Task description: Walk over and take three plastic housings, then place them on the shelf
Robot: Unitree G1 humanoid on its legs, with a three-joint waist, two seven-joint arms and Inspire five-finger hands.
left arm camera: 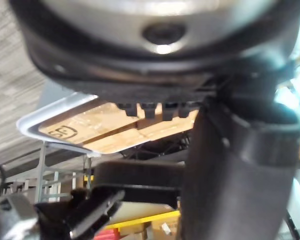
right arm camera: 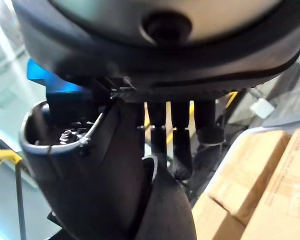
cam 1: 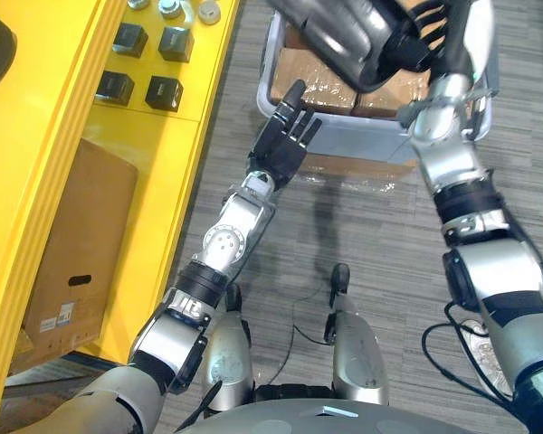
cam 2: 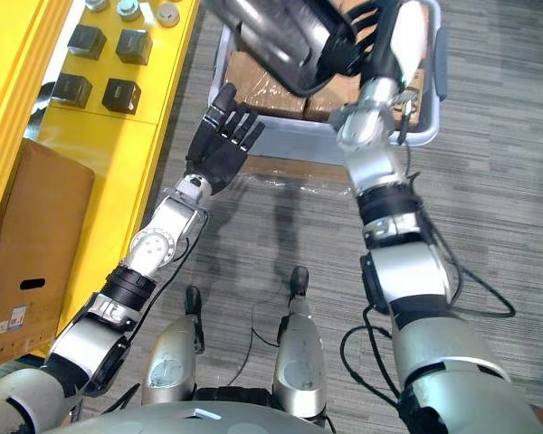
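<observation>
A large glossy dark plastic housing (cam 1: 339, 36) is held up high over the grey bin (cam 1: 362, 145). My right hand (cam 1: 421, 41) is curled round its right end, and the right wrist view shows the same housing (right arm camera: 105, 180) against my fingers (right arm camera: 177, 150). My left hand (cam 1: 285, 140) is open, fingers straight, hovering just in front of the bin's near left corner and holding nothing. The yellow shelf (cam 1: 63, 108) runs along my left side.
Taped cardboard boxes (cam 1: 308, 72) fill the bin. Several small black blocks (cam 1: 163, 90) and round metal parts (cam 1: 172, 9) lie on the shelf's lower board. A brown carton (cam 1: 72, 253) stands under the shelf. Grey carpet lies between shelf and bin.
</observation>
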